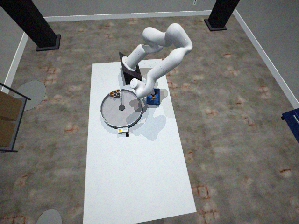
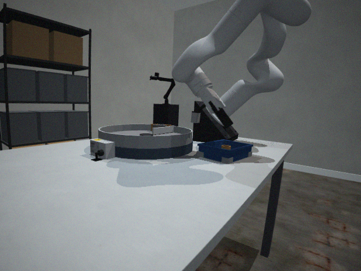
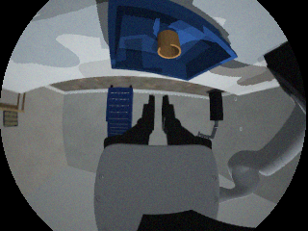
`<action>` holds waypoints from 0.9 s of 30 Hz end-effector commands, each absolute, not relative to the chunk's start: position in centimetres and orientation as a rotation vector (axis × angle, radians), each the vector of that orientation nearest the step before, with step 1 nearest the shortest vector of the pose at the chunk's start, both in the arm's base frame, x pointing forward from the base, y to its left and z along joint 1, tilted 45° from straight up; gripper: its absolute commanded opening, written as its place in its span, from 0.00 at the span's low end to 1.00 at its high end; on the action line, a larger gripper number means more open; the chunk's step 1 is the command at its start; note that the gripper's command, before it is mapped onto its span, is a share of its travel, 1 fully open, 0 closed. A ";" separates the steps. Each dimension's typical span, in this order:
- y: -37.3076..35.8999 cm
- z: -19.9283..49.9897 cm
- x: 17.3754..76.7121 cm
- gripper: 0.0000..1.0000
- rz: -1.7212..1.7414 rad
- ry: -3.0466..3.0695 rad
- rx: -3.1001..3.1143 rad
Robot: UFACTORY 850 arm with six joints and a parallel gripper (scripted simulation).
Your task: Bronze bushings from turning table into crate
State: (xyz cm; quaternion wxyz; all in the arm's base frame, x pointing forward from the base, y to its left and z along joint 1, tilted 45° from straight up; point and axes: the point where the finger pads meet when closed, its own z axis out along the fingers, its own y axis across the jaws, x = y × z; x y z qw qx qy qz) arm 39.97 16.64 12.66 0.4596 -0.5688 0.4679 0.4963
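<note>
White, smooth table (image 1: 135, 168) (image 2: 116, 204). Switch box (image 1: 123, 130) (image 2: 102, 148) stands nearest, before the grey-walled turning table (image 1: 103, 115) (image 2: 145, 141). One bronze bushing (image 1: 153, 97) (image 2: 225, 147) (image 3: 168, 44) is seen in the blue crate (image 1: 153, 104) (image 2: 214, 152) (image 3: 113, 48); fingers narrow, nothing held, apart from it. Steel bushings (image 1: 116, 93) seen from above beside bronze ones (image 1: 110, 94), behind a pale divider (image 1: 120, 97) (image 2: 163, 130); steel hidden in the exterior view. Shelving (image 2: 89, 87) beyond.
</note>
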 end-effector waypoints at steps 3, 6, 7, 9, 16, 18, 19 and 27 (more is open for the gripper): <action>16.6 12.7 40.0 0.12 1.220 1.151 -1.400; 16.6 12.7 40.0 0.12 1.220 1.151 -1.400; 16.6 12.7 40.0 0.12 1.220 1.151 -1.400; 16.6 12.7 40.0 0.12 1.220 1.151 -1.400; 16.6 12.7 40.0 0.12 1.220 1.151 -1.400; 16.6 12.7 40.0 0.12 1.220 1.151 -1.400; 16.6 12.7 40.0 0.12 1.220 1.151 -1.400; 16.6 12.7 40.0 0.10 1.220 1.152 -1.400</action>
